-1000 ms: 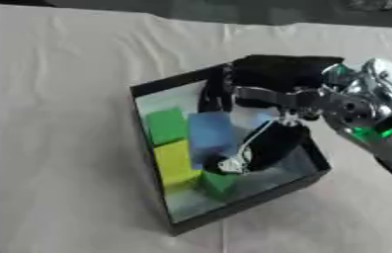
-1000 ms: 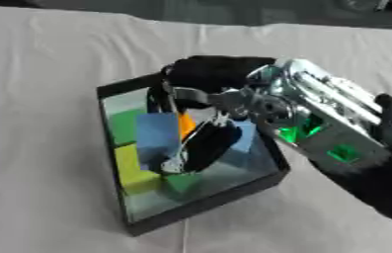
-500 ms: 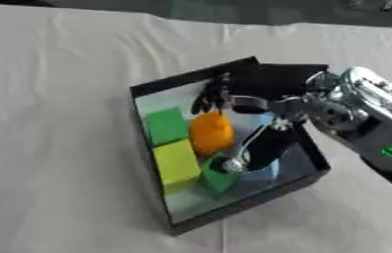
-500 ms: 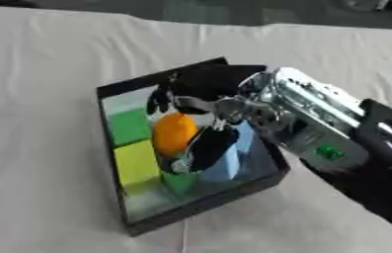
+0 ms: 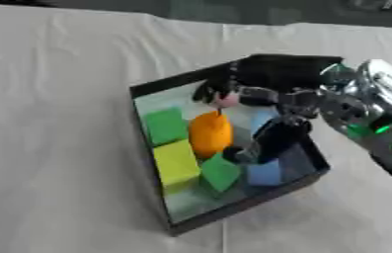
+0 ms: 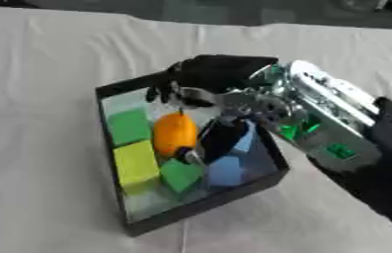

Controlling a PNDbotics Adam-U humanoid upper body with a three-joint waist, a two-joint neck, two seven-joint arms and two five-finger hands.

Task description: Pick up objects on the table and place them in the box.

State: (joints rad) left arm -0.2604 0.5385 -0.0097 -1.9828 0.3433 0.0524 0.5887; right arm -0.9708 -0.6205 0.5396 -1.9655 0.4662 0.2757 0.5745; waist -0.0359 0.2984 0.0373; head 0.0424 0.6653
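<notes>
The right hand (image 5: pixel 268 94) fills the box's (image 5: pixel 147 148) far right half, fingers spread above the orange piece (image 5: pixel 209 132). Green (image 5: pixel 166 126) and yellow (image 5: pixel 175 160) blocks crowd the left wall; a small green (image 5: pixel 220 171) and a blue block (image 5: pixel 264 173) fill the near end. The worktop (image 5: pixel 52 99) around the box lies open.

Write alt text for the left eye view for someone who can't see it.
The robot's right hand reaches from the right into a black box on a white cloth-covered table, its fingers spread above an orange rounded object. The box also holds a green block, a yellow block, a smaller green block and a blue block.
</notes>
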